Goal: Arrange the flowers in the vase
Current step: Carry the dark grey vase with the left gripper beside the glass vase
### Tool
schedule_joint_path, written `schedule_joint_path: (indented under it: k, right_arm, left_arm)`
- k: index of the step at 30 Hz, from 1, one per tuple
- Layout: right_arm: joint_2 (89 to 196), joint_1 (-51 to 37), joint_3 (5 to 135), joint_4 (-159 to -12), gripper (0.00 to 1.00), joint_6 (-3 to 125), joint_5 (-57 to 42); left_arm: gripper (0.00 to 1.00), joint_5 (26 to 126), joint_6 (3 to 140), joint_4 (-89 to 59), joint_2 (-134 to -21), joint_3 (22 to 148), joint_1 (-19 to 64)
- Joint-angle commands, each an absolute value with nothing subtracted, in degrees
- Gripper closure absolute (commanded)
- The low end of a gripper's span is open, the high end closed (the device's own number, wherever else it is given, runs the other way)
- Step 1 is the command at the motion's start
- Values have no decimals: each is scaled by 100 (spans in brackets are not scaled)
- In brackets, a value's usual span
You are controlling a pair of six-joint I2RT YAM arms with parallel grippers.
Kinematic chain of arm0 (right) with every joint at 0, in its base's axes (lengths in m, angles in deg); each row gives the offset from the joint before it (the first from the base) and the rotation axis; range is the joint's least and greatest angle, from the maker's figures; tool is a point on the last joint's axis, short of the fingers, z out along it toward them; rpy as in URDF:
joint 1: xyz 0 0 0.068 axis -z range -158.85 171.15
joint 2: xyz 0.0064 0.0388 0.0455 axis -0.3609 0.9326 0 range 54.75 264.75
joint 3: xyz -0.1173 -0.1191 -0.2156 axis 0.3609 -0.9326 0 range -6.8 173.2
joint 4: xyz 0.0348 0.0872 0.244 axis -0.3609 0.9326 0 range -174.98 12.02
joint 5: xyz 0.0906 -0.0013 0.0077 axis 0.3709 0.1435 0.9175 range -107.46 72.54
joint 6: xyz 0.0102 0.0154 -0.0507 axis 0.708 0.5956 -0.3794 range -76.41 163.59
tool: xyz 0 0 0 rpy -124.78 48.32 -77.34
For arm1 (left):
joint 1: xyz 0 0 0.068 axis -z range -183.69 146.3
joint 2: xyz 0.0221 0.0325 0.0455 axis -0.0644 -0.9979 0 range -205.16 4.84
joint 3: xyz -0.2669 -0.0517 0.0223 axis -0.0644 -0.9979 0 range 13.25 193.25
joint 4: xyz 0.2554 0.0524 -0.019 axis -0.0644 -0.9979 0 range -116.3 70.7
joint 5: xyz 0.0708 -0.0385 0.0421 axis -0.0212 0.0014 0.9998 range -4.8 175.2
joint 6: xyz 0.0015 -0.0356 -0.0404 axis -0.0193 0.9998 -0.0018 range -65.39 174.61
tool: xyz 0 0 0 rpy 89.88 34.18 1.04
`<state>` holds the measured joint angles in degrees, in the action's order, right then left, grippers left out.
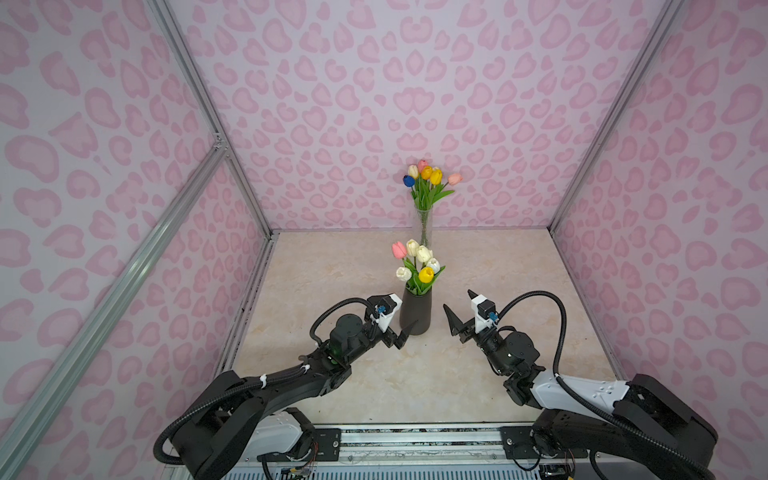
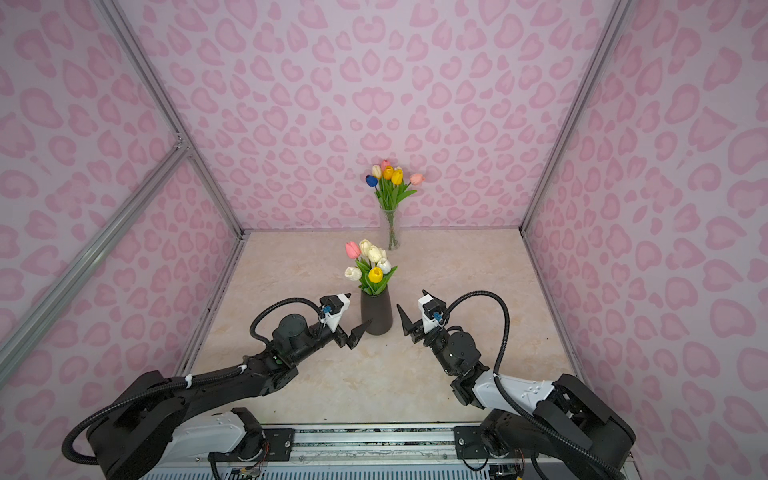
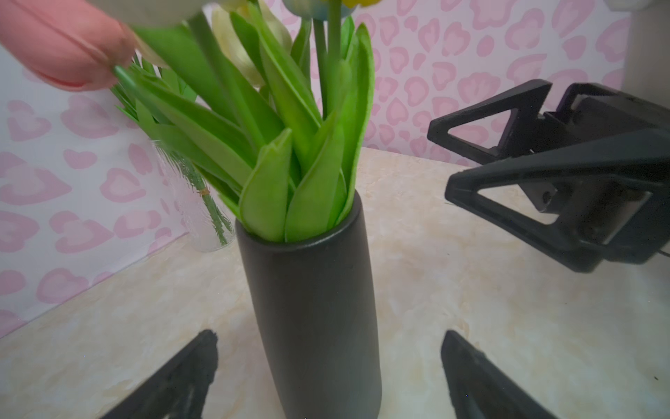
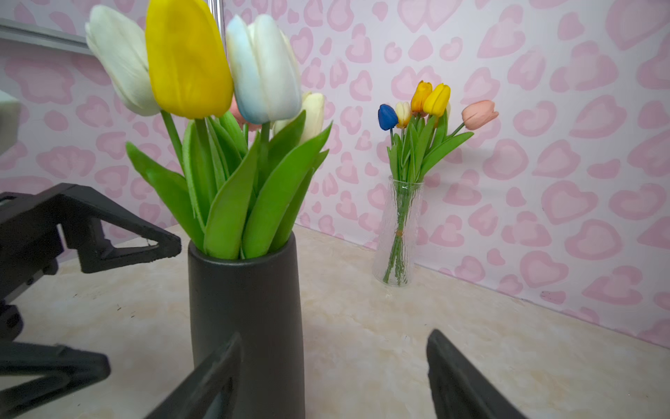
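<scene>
Where the flowers stand: the flowers (image 1: 417, 264) are six tulips with pink, cream, white and yellow heads. They stand upright in the dark vase (image 1: 415, 311), just below the middle of both top views, and their green leaves fill its mouth.
Second bunch: the second bunch (image 1: 428, 178) has blue, cream, orange, yellow and pink heads. It stands in a clear glass vase (image 1: 424, 226) above the dark vase in the frame, at the foot of the back wall.
Left gripper: the left gripper (image 3: 328, 337) sits low at the dark vase's left side in both top views. Its fingers (image 3: 174, 381) are spread wide. In the left wrist view the vase's lower body stands between them with table showing on each side — nothing is gripped.
Right gripper: the right gripper (image 1: 457, 299) is just right of the dark vase, a little below frame centre. Its fingers (image 1: 451, 322) are held apart and empty, tips pointing up the frame, with a strip of table between the nearer one and the vase.
Table: the table (image 1: 353, 386) is pale and marbled, taking up the lower middle of both top views.
Walls: the walls (image 1: 332, 83) are pink with a heart-like print — at the back and on both sides.
</scene>
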<state>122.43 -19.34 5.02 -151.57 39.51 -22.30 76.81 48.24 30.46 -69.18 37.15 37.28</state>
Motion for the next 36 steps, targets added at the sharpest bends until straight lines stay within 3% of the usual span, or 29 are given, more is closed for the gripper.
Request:
schedule_joint_path:
  k: [1, 20, 32, 36]
  right_arm:
    - [12129, -1937, 373, -15371, 21, 4001, -2282]
    - [11269, -1863, 208, -14450, 23, 3832, -2535]
    - [11180, -1779, 177, -14475, 25, 3801, -2557]
    - [11220, -1757, 291, -14256, 25, 3766, -2377]
  left_arm:
    - [3, 7485, 5021, 3956, -7352, 3946, 3726]
    - [2, 8103, 5094, 4766, -9143, 4891, 3726]
    - [22, 8077, 4891, 4844, -9360, 5000, 3726]
    - [40, 8170, 4830, 4889, -9334, 4962, 3726]
